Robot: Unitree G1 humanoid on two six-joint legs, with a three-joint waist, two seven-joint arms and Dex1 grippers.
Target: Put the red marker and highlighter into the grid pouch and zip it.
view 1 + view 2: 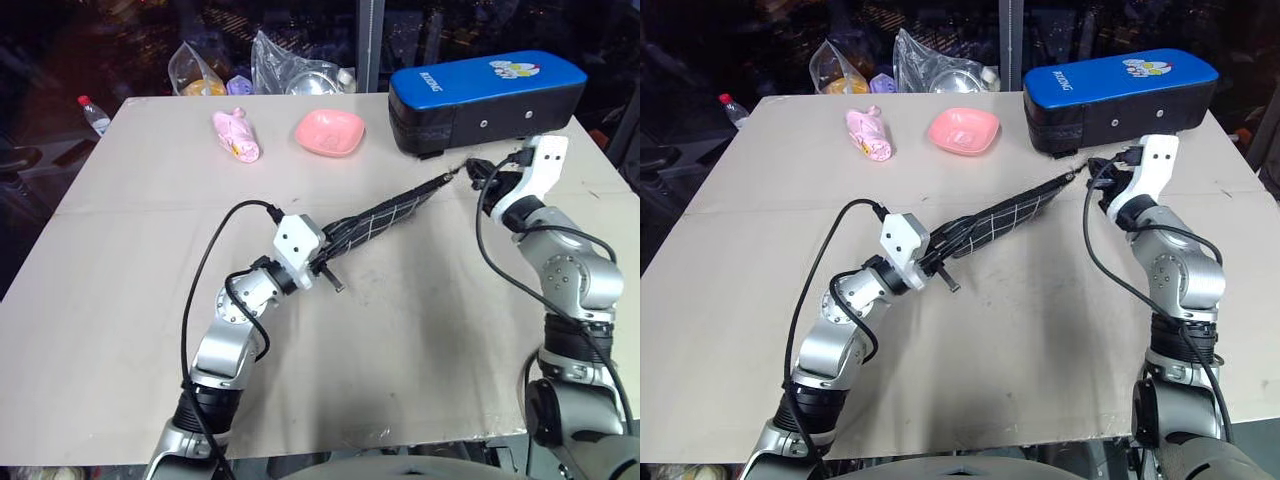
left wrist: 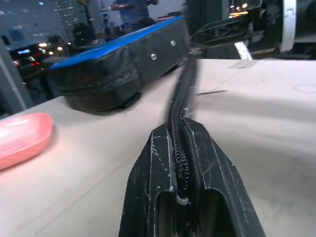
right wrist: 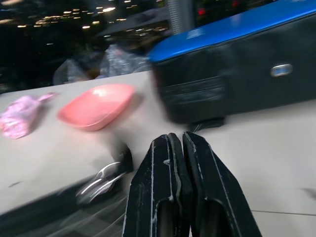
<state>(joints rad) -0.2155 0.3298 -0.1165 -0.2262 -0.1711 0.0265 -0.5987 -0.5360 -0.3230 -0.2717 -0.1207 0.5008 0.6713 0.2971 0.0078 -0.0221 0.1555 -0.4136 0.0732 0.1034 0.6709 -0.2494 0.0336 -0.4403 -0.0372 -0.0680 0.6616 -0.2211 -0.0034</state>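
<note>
Beige tabletop [image 1: 120, 300] against dark windows; left pincer [image 2: 180, 163] clamps grid pouch [image 1: 395, 212], right pincer [image 3: 177, 163] closed, empty.

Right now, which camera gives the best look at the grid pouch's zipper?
The left wrist view: the zipper runs straight out from between the left gripper jaws, its teeth plain. In the head views the grid pouch is a thin edge-on strip. The right wrist view catches it only as a dark blur with a metal pull.
</note>
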